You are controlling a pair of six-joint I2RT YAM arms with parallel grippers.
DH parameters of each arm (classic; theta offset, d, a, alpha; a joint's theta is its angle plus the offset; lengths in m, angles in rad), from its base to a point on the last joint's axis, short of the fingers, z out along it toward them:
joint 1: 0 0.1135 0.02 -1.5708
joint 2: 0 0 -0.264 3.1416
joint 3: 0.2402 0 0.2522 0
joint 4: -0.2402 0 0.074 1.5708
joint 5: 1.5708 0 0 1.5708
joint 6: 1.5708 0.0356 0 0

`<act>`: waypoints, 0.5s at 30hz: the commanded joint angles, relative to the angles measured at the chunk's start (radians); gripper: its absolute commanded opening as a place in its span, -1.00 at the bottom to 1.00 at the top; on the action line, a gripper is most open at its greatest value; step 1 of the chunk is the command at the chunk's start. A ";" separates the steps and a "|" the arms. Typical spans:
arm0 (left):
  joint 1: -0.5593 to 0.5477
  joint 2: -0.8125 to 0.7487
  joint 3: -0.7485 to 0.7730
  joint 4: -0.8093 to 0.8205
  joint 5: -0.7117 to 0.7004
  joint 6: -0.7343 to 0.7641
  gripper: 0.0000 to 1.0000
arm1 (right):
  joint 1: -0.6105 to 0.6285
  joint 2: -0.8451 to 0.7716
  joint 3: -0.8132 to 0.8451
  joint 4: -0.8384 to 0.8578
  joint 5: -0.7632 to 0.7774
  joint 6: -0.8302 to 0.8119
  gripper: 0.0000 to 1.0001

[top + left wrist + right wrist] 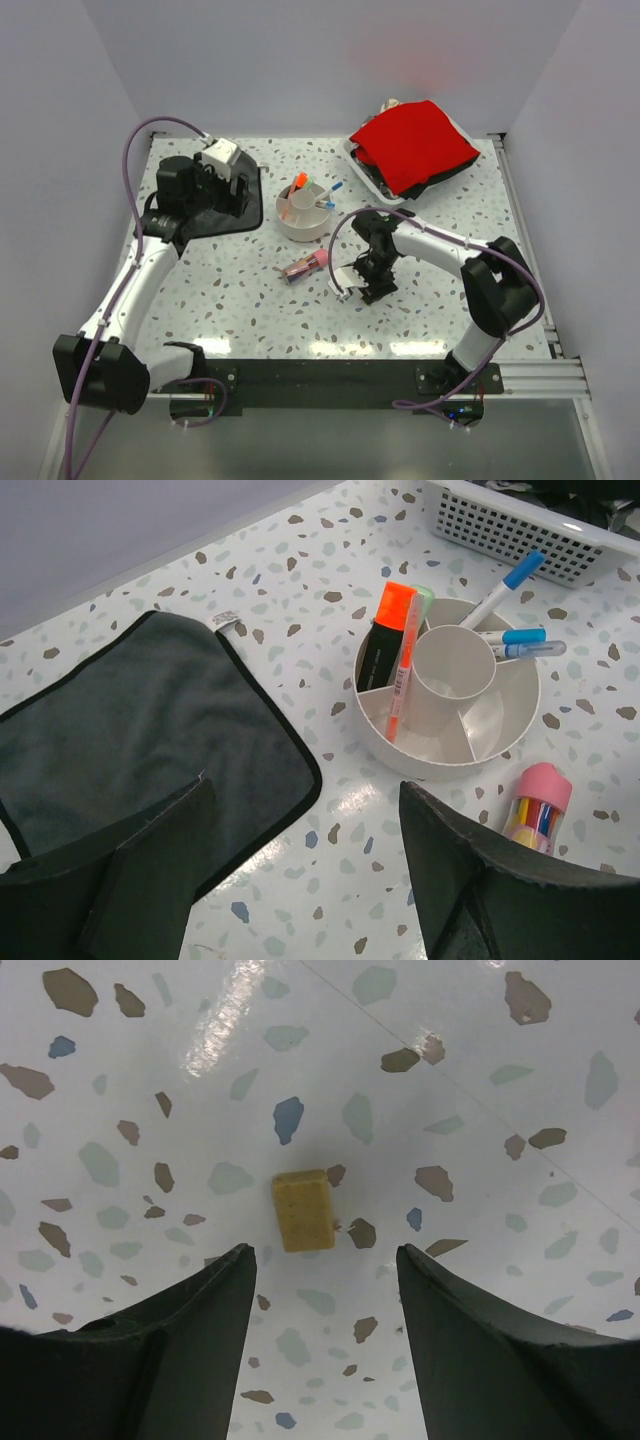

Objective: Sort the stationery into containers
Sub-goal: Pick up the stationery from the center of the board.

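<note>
pens point(520, 640) in bowl point(440, 767), eraser point(302, 1210) on table point(470, 1070)

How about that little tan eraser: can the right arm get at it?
Probably yes. The right pincer points straight at the tan eraser, its jaws open and wider than the eraser, and nothing else shows between them on the speckled tabletop.

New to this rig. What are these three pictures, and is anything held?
Two robot arms bolted to a table, each ending in a two-finger pincer. The wide picture comes from a fixed camera overhead; the others from a camera on each wrist. On the table: a divided bowl with highlighters and pens in it, a pink-capped tube of coloured pencils beside it, a black cloth, a tray with a red cloth. The left pincer, near the black cloth, and the right pincer, above a small tan eraser, are both open and hold nothing.
</note>
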State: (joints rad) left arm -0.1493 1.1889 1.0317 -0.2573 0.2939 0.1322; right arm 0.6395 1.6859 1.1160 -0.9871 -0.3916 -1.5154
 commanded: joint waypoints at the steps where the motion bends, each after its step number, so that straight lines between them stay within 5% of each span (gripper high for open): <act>1: 0.020 -0.031 -0.015 0.010 0.022 0.000 0.58 | 0.008 0.018 0.045 0.025 -0.004 -0.029 0.22; 15: 0.039 -0.012 -0.027 0.033 0.031 -0.013 0.58 | 0.022 -0.012 -0.067 0.087 0.005 -0.005 0.11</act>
State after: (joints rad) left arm -0.1234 1.1770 1.0111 -0.2562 0.3073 0.1314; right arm 0.6540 1.7100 1.0691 -0.9199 -0.3840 -1.5223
